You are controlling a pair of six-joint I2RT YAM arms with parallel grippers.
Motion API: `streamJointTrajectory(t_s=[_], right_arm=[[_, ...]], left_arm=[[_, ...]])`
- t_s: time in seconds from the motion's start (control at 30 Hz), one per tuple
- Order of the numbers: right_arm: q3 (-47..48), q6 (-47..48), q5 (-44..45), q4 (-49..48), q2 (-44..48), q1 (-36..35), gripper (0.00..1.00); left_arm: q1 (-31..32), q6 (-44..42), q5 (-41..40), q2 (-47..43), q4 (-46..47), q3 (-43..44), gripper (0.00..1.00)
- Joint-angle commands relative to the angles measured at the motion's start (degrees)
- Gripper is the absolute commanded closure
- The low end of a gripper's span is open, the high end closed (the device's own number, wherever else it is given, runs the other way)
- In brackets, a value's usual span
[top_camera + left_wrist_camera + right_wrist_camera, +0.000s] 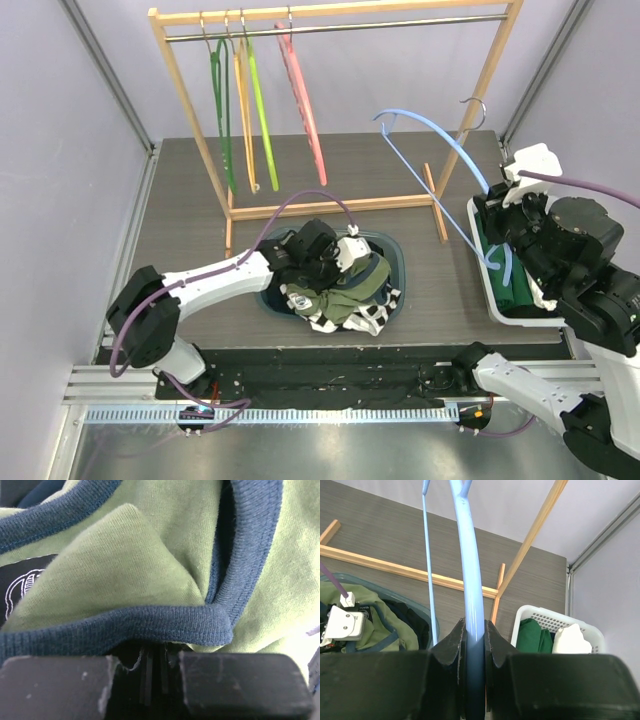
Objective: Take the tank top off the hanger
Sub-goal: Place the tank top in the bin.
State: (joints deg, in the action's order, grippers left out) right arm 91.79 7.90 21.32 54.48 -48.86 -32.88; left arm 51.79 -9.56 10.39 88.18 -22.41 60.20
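Grey table [430, 300] carries wooden rack [330, 207], blue tub [397, 258] of clothes, white basket [480, 250].

left fingers [55, 690] partly under tank top [125, 565], blue hanger [471, 570] cropped above in right wrist view

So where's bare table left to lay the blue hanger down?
Bare table left of the rack, out to the wall; more behind its base bar; a narrow strip between bin and basket. Crowded: the full bin, the basket.
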Motion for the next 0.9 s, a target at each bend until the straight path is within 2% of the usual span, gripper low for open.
streamJointTrajectory(t_s=[0.0,0.07,0.3,0.37,0.47,0.5,0.57,0.7,0.87], right_arm=[[-0.82,1.50,3.45,-3.06,-1.06,0.19,0.99],[-1.70,1.59,3.82,-3.50,-0.89,0.19,0.99],[-0.30,1.50,2.94,-4.03,-1.94,0.19,0.99],[0.58,1.24,2.76,-3.85,-2.46,0.19,0.99],[2.33,0.72,1.62,-3.50,-3.08,0.19,0.99],[2.78,0.71,1.27,-3.50,-3.17,0.19,0.99],[4.18,0.19,0.48,-3.59,-3.61,0.19,0.99],[4.63,-0.78,-0.67,-3.41,-4.49,0.19,0.99],[4.80,-0.87,-1.46,-3.50,-4.22,0.19,0.99]], left_arm=[[0.15,-2.38,0.60,7.87,-1.58,-6.32,0.93],[-0.11,-3.00,0.15,10.59,-4.55,-3.52,0.93],[0.15,-1.42,0.60,21.05,-15.27,5.62,0.80],[0.77,-1.51,-0.63,21.42,-16.78,6.24,0.77],[2.79,-2.56,-4.06,17.91,-17.05,4.66,0.45],[3.49,-3.26,-5.02,16.34,-16.87,3.61,0.22],[3.84,-3.97,-7.57,12.29,-17.57,3.51,0.01],[4.02,-4.15,-11.97,7.71,-23.44,8.60,0.00],[4.02,-4.06,-12.94,3.84,-29.08,21.76,0.00]])
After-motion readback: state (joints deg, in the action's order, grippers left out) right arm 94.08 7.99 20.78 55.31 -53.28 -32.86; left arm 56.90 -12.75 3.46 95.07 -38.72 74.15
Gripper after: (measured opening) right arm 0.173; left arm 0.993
